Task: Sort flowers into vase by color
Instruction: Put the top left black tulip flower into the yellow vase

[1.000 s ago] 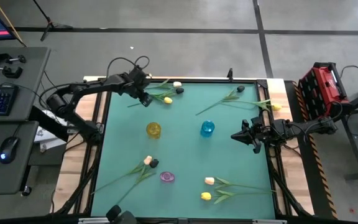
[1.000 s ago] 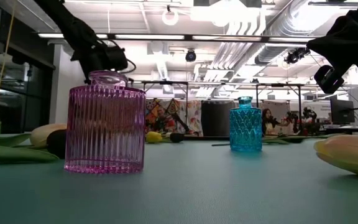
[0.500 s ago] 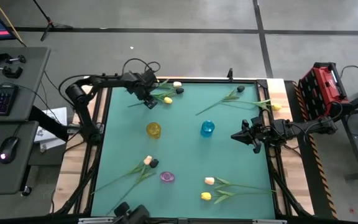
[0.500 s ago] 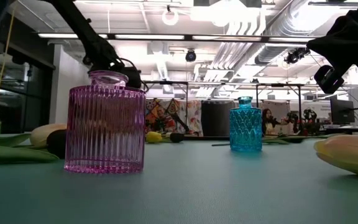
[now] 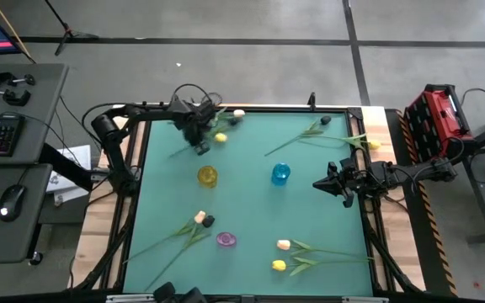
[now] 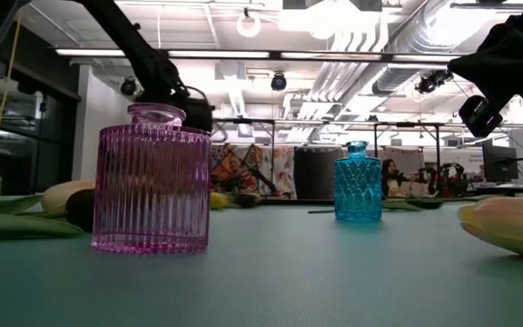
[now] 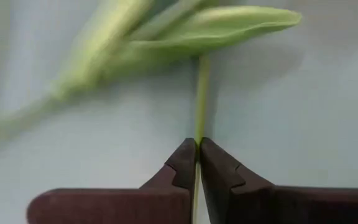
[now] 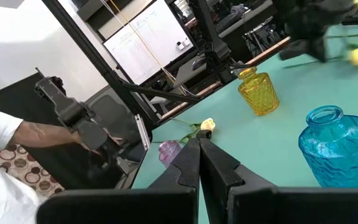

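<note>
My left jaws [image 5: 199, 139] pinch a yellow tulip [image 5: 220, 136] by its stem at the table's [image 5: 251, 202] far corner; the yellow vase [image 5: 208, 175] stands near. In my left wrist view the stem [image 7: 201, 93] runs between them, leaves ahead, for lifting. My right jaws [image 5: 325, 183] wait closed, empty, beside the blue vase [image 5: 281, 173].

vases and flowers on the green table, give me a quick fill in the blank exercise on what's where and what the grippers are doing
1. The left gripper is shut on a thin green ____.
2. Between the yellow vase and the right gripper stands the ____ vase.
3. The purple vase holds ____ flowers.
4. The right gripper's fingers are ____, holding nothing.

Missing words: stem; blue; no; shut
</note>
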Action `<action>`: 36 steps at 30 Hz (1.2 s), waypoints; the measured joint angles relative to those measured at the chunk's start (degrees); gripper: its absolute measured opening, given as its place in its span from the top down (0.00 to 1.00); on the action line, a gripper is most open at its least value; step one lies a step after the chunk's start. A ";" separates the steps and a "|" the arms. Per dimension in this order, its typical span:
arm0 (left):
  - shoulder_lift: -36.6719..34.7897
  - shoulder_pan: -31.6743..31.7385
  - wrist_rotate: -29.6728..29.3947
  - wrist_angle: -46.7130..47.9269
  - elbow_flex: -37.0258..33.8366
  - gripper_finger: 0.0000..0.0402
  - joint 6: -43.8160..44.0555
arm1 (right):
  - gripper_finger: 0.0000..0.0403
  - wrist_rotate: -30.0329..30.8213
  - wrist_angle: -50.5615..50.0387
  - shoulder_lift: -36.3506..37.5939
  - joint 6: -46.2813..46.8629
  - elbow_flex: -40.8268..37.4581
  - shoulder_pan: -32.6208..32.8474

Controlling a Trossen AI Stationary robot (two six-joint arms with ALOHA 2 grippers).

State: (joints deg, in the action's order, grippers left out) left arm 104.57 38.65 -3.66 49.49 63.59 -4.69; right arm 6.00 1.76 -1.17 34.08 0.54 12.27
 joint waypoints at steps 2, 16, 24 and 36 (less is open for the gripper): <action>-2.03 -0.07 2.62 5.39 2.30 0.99 0.79 | 1.00 0.00 0.00 0.01 -0.01 0.01 0.00; -14.16 1.82 38.93 16.07 15.34 1.00 6.90 | 1.00 0.00 0.00 0.02 -0.01 0.00 0.00; -14.09 2.08 56.87 10.49 15.53 1.00 7.53 | 1.00 0.00 0.00 0.02 -0.01 0.01 0.00; -14.11 0.69 81.66 3.61 15.53 1.00 0.99 | 1.00 0.00 0.00 0.02 0.00 0.00 -0.01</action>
State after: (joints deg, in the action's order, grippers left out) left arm 90.45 39.34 78.00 53.10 79.11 -3.70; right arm 6.00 1.76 -1.15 34.08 0.55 12.27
